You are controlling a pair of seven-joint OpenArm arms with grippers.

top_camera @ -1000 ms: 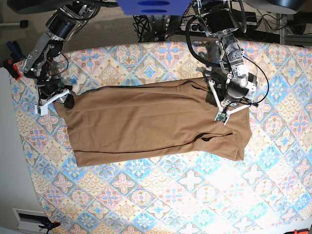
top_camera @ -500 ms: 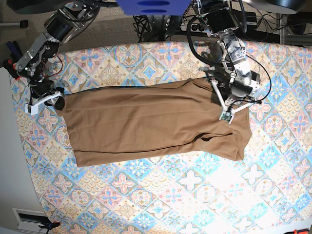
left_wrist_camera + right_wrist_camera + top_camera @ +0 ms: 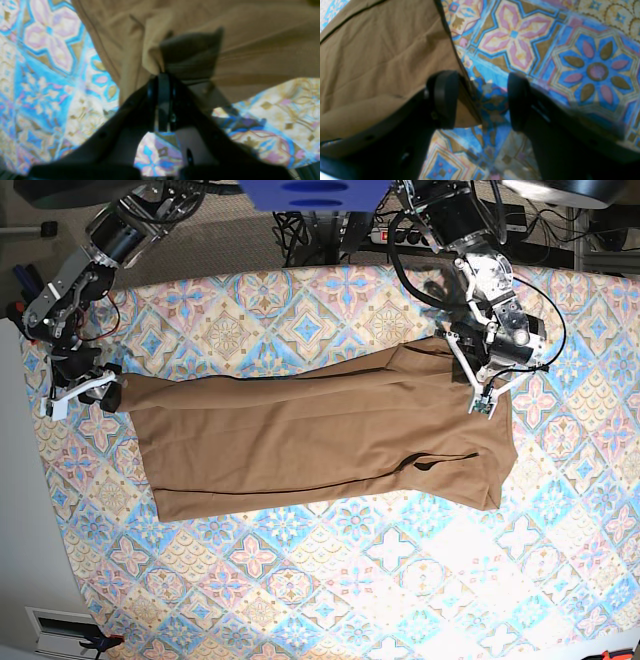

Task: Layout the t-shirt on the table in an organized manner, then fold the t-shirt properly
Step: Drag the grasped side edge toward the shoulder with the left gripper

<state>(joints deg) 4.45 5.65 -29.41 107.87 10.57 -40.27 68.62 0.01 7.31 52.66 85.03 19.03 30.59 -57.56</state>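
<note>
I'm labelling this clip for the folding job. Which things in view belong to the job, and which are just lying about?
Belonging to the job:
- t-shirt
- table
- left gripper, shut on the t-shirt
- right gripper, open beside the shirt's corner

Just lying about:
- cables behind the table
- blue cover at the top edge

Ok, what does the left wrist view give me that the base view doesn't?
Only the left wrist view shows the left gripper shut on a bunched fold of the t-shirt, with cloth gathered and pulled taut at the pinch.

Only the base view shows the whole t-shirt stretched out lengthwise between both arms, and the right gripper at its far corner.

Both show the tan fabric lying over the patterned table.
</note>
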